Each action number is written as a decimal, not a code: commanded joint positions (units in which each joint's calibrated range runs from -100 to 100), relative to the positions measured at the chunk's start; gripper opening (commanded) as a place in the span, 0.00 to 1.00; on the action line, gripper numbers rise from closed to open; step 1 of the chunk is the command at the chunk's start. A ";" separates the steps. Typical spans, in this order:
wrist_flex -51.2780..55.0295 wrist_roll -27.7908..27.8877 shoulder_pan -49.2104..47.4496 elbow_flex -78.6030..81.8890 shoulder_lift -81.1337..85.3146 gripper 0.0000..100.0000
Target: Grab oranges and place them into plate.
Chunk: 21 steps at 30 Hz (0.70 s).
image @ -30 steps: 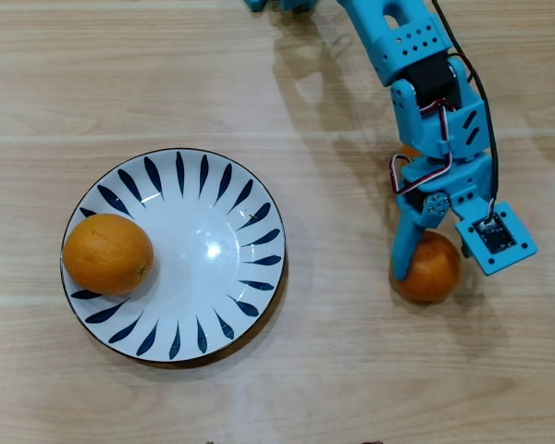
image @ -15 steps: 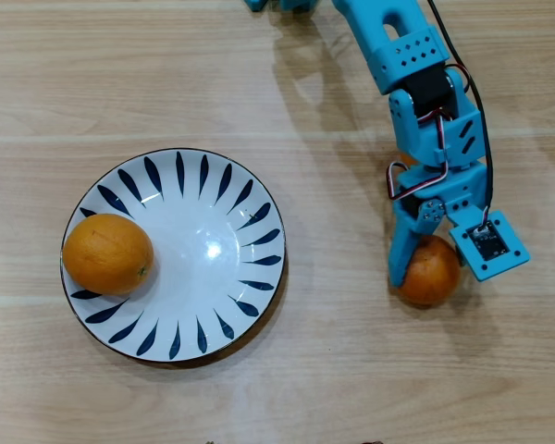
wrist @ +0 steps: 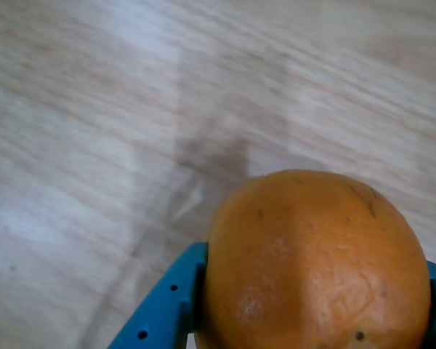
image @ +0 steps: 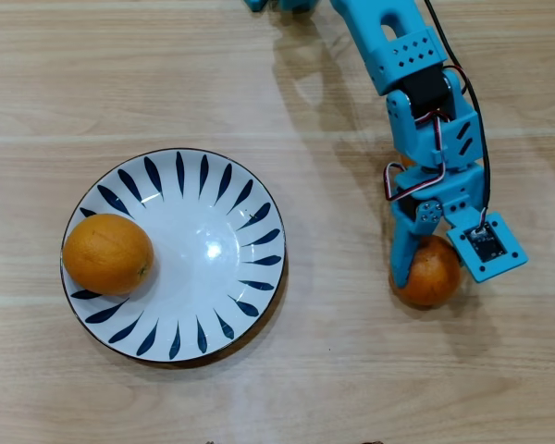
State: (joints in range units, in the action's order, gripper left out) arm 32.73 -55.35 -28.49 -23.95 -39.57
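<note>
The gripper [image: 432, 268] is seen in the overhead view at the right of the wooden table [image: 351, 388], its blue fingers set on either side of a small orange [image: 430, 275]. In the wrist view the same orange [wrist: 316, 265] fills the lower right, and a blue finger [wrist: 163, 305] is pressed against its left flank while a sliver of blue shows at its right edge — the jaws are held apart only by the fruit's width, closed onto it. Whether the fruit rests on the table or is lifted clear cannot be told.

Three oranges are counted in the overhead view: the gripped one, one mostly hidden under the arm, and a larger orange [image: 107, 253] lying on the left side of the plate [image: 213, 305], over its rim pattern. One plate is present — white with dark blue strokes — well apart from the gripper, to its left.
</note>
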 commanded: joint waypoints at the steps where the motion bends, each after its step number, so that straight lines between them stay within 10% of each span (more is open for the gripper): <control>1: 2.04 2.71 1.96 -1.54 8.46 0.26; 21: 9.77 14.68 29.22 38.39 44.72 0.26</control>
State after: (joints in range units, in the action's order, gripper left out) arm 42.98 -42.25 -2.83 10.40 -2.75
